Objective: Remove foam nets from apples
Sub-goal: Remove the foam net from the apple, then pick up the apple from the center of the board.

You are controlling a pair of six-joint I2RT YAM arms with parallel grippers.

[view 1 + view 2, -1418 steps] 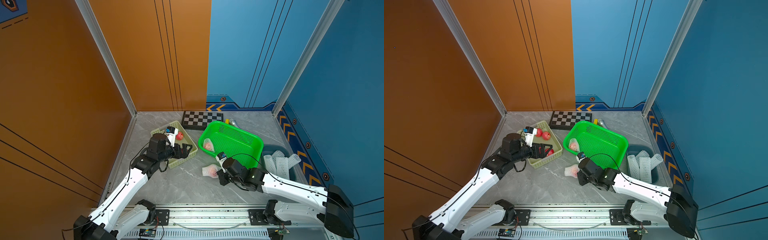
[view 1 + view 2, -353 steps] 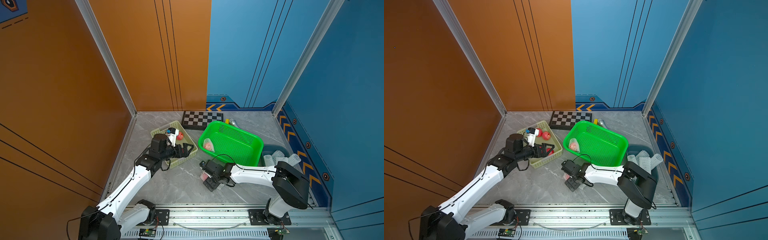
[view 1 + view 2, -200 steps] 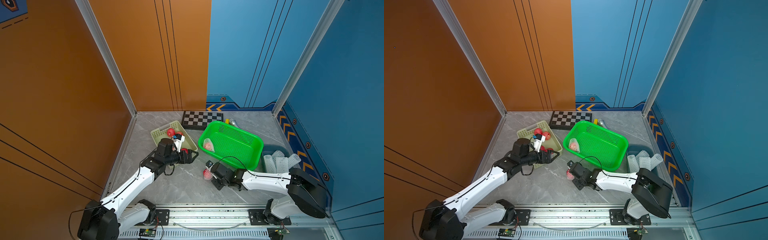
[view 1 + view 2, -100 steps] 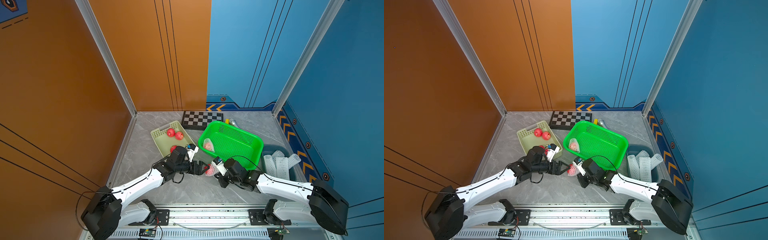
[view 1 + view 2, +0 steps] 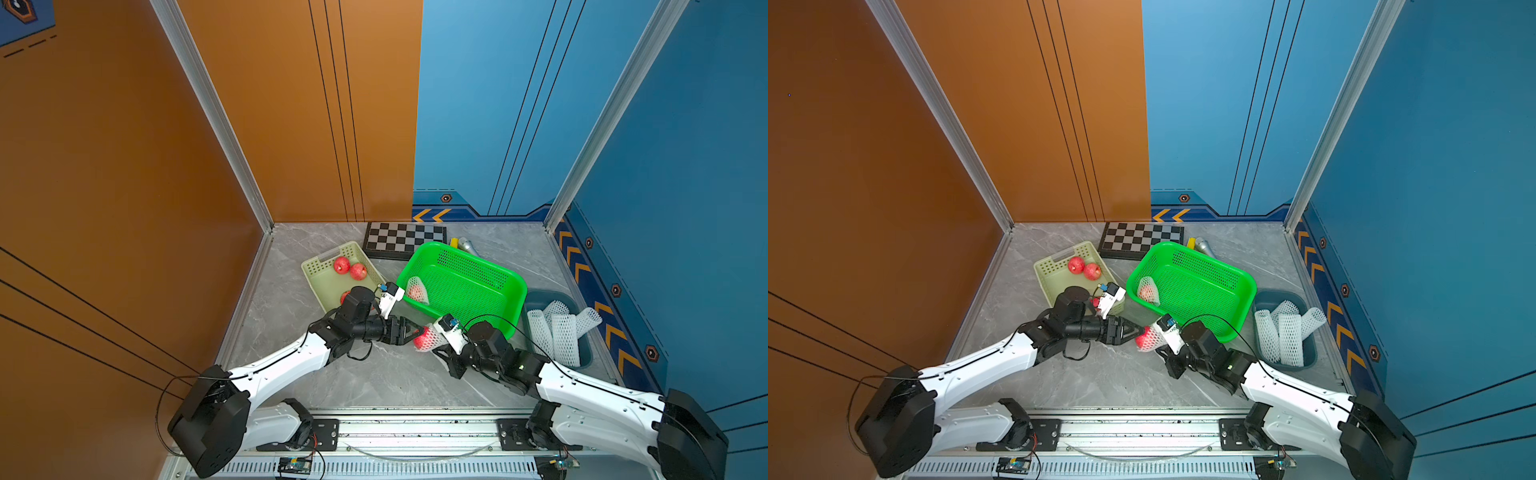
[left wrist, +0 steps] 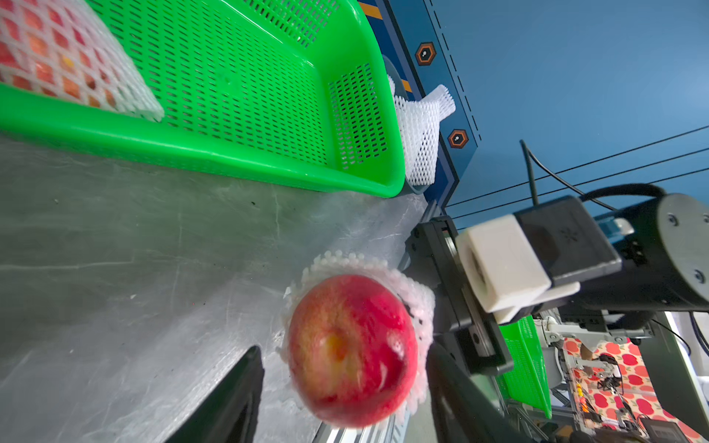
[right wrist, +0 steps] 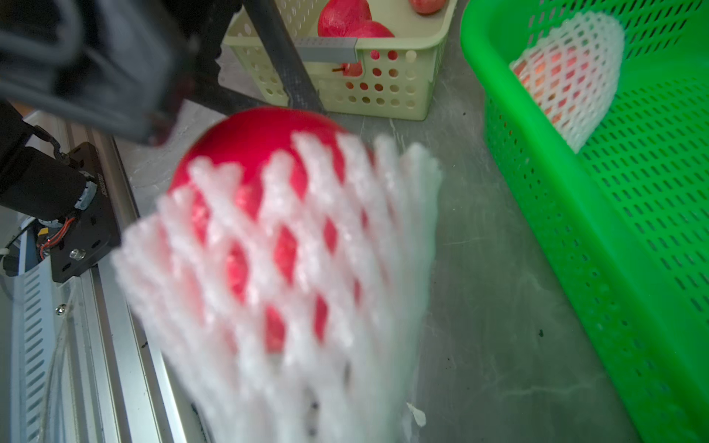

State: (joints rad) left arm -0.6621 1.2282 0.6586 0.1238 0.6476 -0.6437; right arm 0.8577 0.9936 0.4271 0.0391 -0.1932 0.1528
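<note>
A red apple (image 5: 419,343) (image 6: 353,349) sticks halfway out of a white foam net (image 5: 434,337) (image 7: 307,268), low over the table between the two arms. My right gripper (image 5: 445,348) is shut on the net's far end, and the mesh hides its fingers in the right wrist view. My left gripper (image 5: 417,332) (image 6: 343,351) is open with a finger (image 6: 238,391) on each side of the apple's bare end. A gap shows at one finger. Another netted apple (image 5: 415,290) lies in the green basket (image 5: 515,286).
The pale basket (image 5: 316,266) behind my left arm holds bare apples (image 5: 341,264). A dark blue bin (image 5: 584,361) at the right holds several empty nets (image 5: 557,328). A chessboard (image 5: 405,240) and a small silver and yellow object (image 5: 463,245) lie at the back.
My left arm has swung from the pale basket across to the apple, and its jaws have narrowed around the bare end. My right gripper holds the netted apple about where it was.
</note>
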